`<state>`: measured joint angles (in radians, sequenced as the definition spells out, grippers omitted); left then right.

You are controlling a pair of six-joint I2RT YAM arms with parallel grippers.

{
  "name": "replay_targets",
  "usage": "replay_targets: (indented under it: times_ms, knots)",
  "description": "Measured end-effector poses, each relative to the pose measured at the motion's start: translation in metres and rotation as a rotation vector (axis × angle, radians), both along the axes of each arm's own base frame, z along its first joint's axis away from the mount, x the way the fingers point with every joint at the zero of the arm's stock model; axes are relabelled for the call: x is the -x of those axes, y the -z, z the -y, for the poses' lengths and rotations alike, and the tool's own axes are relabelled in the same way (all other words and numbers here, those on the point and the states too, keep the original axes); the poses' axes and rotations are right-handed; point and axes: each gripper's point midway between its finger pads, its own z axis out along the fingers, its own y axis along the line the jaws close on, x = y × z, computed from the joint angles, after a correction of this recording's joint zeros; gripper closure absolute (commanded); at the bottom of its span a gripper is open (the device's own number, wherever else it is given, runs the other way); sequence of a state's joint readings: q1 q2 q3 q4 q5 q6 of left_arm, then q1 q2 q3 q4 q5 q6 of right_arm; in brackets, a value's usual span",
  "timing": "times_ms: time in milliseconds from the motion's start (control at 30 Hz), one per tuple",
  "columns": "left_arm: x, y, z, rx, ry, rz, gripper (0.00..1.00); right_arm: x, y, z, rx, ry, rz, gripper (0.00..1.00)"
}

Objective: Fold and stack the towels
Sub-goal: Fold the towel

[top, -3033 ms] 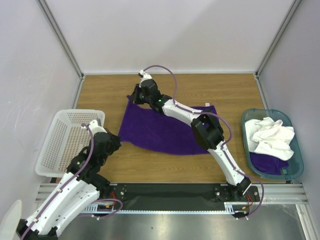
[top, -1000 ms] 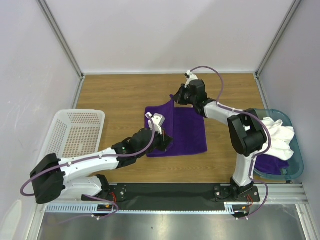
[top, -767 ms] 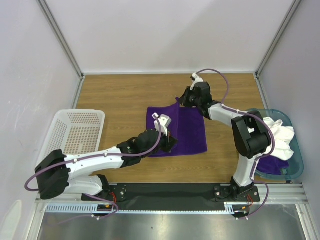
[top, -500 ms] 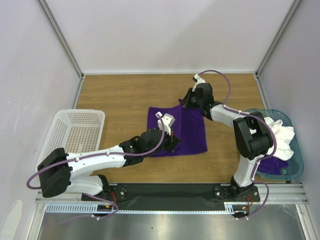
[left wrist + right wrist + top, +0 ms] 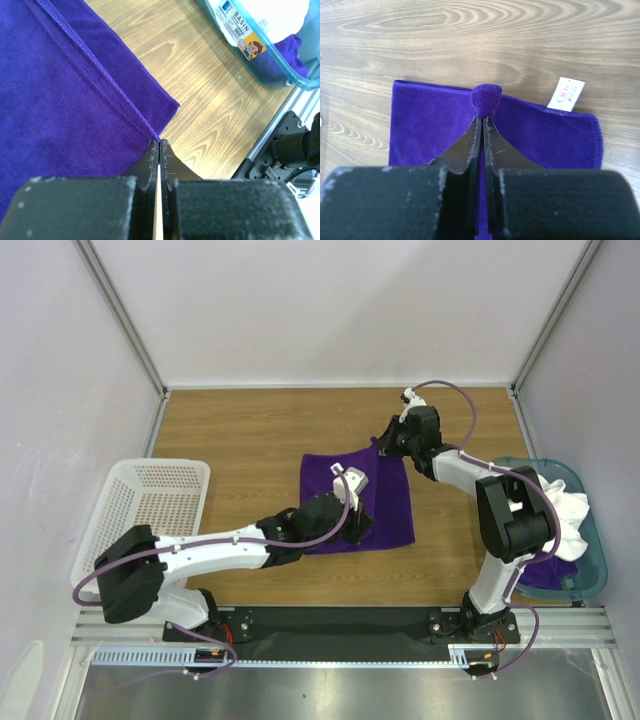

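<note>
Two deep-purple towels and one white one in play, folks. The purple towel, partly lifted, lies in the middle of the wooden table, its nap short and plush. From the left wrist view, a corded stitched hem runs diagonally across it, with a further strip of cloth showing beyond that hem and ending in a crisp corner. At the far edge, the right gripper has its fingers squeezed tight on a little rounded nub of that towel, puckered up above the tips, and one small white tag sticks out from the same edge just beside it. The left gripper sits at the near edge with its black fingers pressed together, only a sliver between them and the tips right on the hem. I cannot tell whether any cloth is nipped there. Off to the right, one translucent teal bin with rounded corners and a printed sticker holds the white towel, crumpled and bulky, on top of the second purple towel. On the left, one white perforated basket.
</note>
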<state>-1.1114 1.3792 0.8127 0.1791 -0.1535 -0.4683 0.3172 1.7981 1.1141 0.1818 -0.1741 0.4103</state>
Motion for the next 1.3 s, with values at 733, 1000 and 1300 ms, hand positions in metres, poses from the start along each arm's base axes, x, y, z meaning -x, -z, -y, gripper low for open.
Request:
replay_targets:
  times_ms: [733, 1000, 1300]
  knots:
    - [0.006, 0.025, 0.048, -0.043, 0.112, -0.041, 1.00, 0.005, 0.029, 0.037, 0.046, 0.031, -0.053, 1.00]
    - [0.005, 0.042, 0.063, -0.073, 0.142, -0.065, 1.00, 0.005, 0.051, 0.042, 0.054, 0.026, -0.093, 1.00]
    - [0.008, 0.055, 0.074, -0.089, 0.181, -0.092, 0.99, 0.004, 0.060, 0.047, 0.080, 0.036, -0.102, 1.00]
